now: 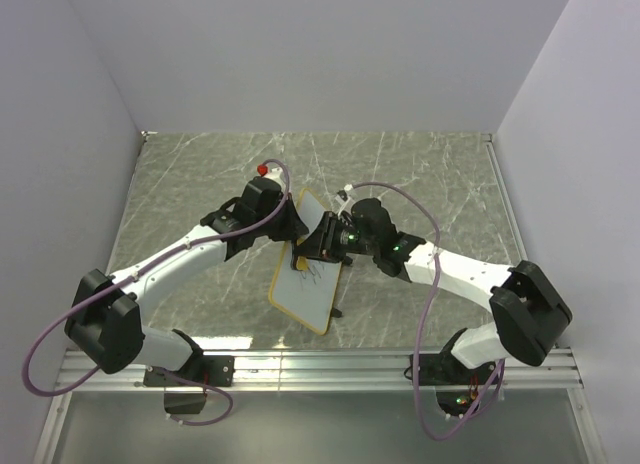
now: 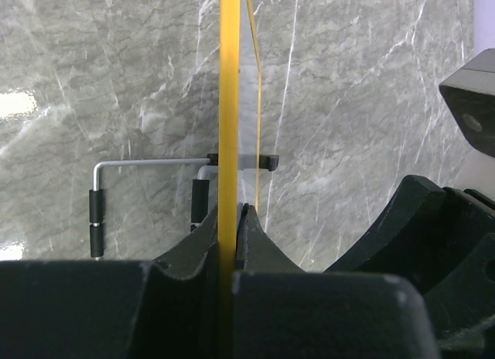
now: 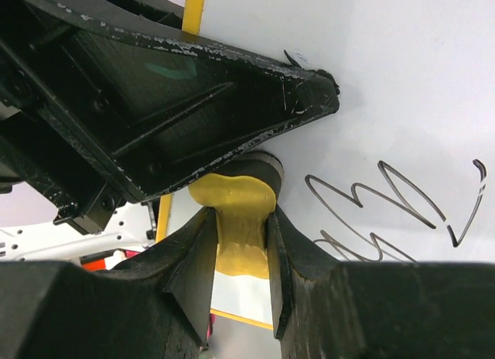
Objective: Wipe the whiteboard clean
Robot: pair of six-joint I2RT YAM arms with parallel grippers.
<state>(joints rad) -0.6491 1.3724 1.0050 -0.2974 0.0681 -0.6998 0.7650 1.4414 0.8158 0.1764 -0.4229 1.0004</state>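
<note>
The whiteboard, white with a yellow frame, is lifted off the table and tilted. My left gripper is shut on its upper left edge. In the left wrist view the board shows edge-on as a yellow strip pinched between the jaws of the left gripper, with its wire stand and black feet behind. My right gripper is shut on a small yellow eraser, whose dark pad end is pressed on the whiteboard. A dark scribble lies just right of the eraser.
The marble table is enclosed by white walls on three sides. A small red object lies behind the left wrist. An aluminium rail runs along the near edge. The left gripper's black finger sits close above the eraser.
</note>
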